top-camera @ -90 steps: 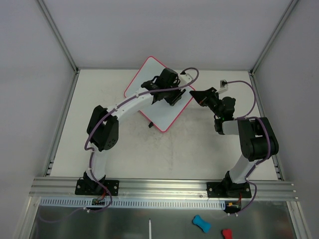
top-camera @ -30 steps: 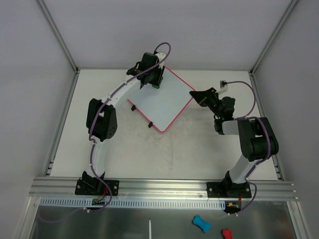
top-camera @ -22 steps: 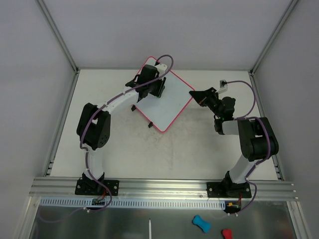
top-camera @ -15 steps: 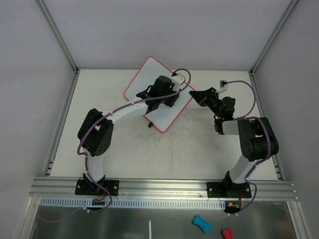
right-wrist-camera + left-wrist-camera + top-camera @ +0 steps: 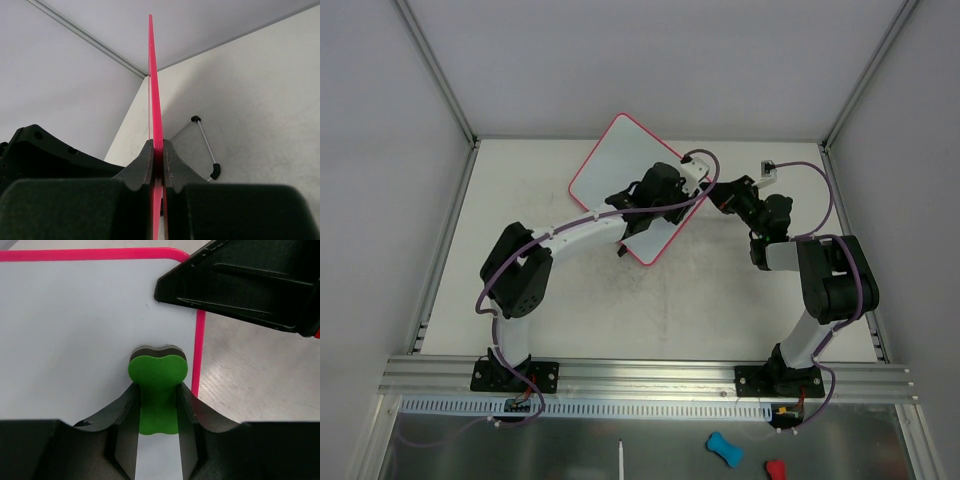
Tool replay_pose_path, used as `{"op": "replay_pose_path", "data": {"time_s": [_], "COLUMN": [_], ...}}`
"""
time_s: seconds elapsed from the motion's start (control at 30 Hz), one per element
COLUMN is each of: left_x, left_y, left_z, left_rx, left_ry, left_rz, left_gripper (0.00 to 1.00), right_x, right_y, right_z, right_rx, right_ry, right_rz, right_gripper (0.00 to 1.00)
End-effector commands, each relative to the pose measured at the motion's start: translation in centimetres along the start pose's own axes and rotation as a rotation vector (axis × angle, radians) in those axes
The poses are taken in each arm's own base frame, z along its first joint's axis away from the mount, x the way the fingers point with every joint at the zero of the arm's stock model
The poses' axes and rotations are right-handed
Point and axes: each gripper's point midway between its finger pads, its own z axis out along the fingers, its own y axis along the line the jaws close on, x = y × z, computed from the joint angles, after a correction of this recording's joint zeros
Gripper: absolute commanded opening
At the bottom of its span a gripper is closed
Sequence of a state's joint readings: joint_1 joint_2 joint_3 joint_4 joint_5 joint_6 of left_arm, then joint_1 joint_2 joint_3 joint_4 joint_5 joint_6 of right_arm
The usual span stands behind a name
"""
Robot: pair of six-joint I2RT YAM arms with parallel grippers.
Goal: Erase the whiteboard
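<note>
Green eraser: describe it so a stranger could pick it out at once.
Start at the pink-framed whiteboard on the table. Near its right corner, the left arm's fingers clamp an eraser on the white face. It is the only green thing there, lobed like a bone.

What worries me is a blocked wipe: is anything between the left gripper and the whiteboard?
Nothing visible does. The left gripper holds a green eraser that appears to rest directly on the whiteboard, near its pink-framed corner. The right gripper clamps the board's edge close beside it.
</note>
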State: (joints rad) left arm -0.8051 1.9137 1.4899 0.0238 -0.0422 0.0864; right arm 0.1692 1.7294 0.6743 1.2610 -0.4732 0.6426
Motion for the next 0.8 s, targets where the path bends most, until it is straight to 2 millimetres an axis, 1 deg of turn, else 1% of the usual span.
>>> {"op": "replay_pose_path", "data": {"time_s": [0.0,0.03,0.07,0.1,0.17,0.2,0.27,0.3,0.37,0.4,0.43,0.5,0.53,0.57,0.6,0.63,0.67,0.7,0.73,0.77], "left_x": [3.1,3.2,3.6,4.4,5.1,5.8,6.5,7.7,8.4,9.2,9.0,9.3,9.1,7.8,8.3,8.2,6.7,8.0,7.9,6.8], "left_y": [3.5,4.8,7.3,8.4,10.5,12.4,13.8,15.0,15.9,16.2,17.3,17.6,17.9,18.2,18.2,18.1,18.0,17.9,17.8,17.6], "left_z": [1.2,0.8,0.5,0.2,-0.1,-0.4,-0.5,-0.9,-1.3,-1.6,-2.5,-3.5,-4.0,-5.3,-6.1,-6.9,-8.8,-9.7,-10.5,-12.3], "left_rx": [-0.087,-0.114,-0.161,-0.183,-0.222,-0.255,-0.281,-0.303,-0.306,-0.308,-0.324,-0.341,-0.36,-0.376,-0.405,-0.416,-0.427,-0.458,-0.47,-0.475], "left_ry": [0.062,0.063,0.065,0.075,0.087,0.097,0.103,0.13,0.134,0.143,0.127,0.119,0.107,0.068,0.068,0.057,0.002,-0.001,-0.029,-0.082], "left_rz": [-0.106,-0.127,-0.209,-0.237,-0.283,-0.307,-0.348,-0.379,-0.459,-0.494,-0.533,-0.579,-0.582,-0.589,-0.6,-0.612,-0.639,-0.659,-0.675,-0.703], "left_gripper": [0.0,0.0,0.0,0.0,0.0,0.0,0.0,0.0,0.0,0.0,0.0,0.0,0.0,0.0,0.0,0.0,0.0,0.0,0.0,0.0], "right_x": [0.4,0.4,0.4,0.4,0.4,0.4,0.4,0.5,0.4,0.4,0.4,0.4,0.4,0.4,0.3,0.3,0.4,0.4,0.4,0.3], "right_y": [4.8,4.8,4.7,4.9,4.8,4.8,4.8,4.8,4.8,4.8,4.8,4.8,4.8,4.8,4.8,4.8,4.8,4.7,4.7,4.7], "right_z": [0.1,0.2,0.1,0.1,0.1,0.1,0.1,0.1,0.1,0.1,0.1,0.1,0.1,0.2,0.2,0.2,0.2,0.2,0.2,0.2], "right_rx": [-0.186,-0.187,-0.184,-0.188,-0.187,-0.187,-0.187,-0.187,-0.185,-0.187,-0.185,-0.185,-0.185,-0.187,-0.187,-0.187,-0.185,-0.185,-0.185,-0.185], "right_ry": [0.03,0.03,0.03,0.029,0.028,0.028,0.028,0.03,0.029,0.028,0.028,0.028,0.029,0.028,0.028,0.028,0.029,0.028,0.028,0.026], "right_rz": [-0.089,-0.088,-0.086,-0.088,-0.088,-0.088,-0.088,-0.087,-0.087,-0.088,-0.087,-0.086,-0.087,-0.088,-0.088,-0.086,-0.086,-0.086,-0.086,-0.086], "right_gripper": [0.0,0.0,0.0,0.0,0.0,0.0,0.0,0.0,0.0,0.0,0.0,0.0,0.0,0.0,0.0,0.0,0.0,0.0,0.0,0.0]}}
